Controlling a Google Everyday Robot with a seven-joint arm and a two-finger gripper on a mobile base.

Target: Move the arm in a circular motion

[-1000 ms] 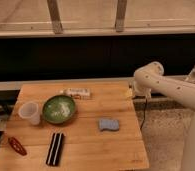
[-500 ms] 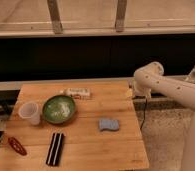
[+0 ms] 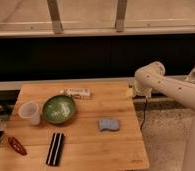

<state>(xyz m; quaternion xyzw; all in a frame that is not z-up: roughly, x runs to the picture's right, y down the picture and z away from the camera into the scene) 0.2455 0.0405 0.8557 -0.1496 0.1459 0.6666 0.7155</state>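
Beside table (image 3: 93, 146), apparently one gripper (image 3: 130, 93)

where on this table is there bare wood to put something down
The widest bare patch is the front right of the table, between the black sticks, the blue sponge and the front edge. A smaller one lies back left, behind the cup. The left half around the green bowl is crowded. The arm holds its tool by the back right corner.
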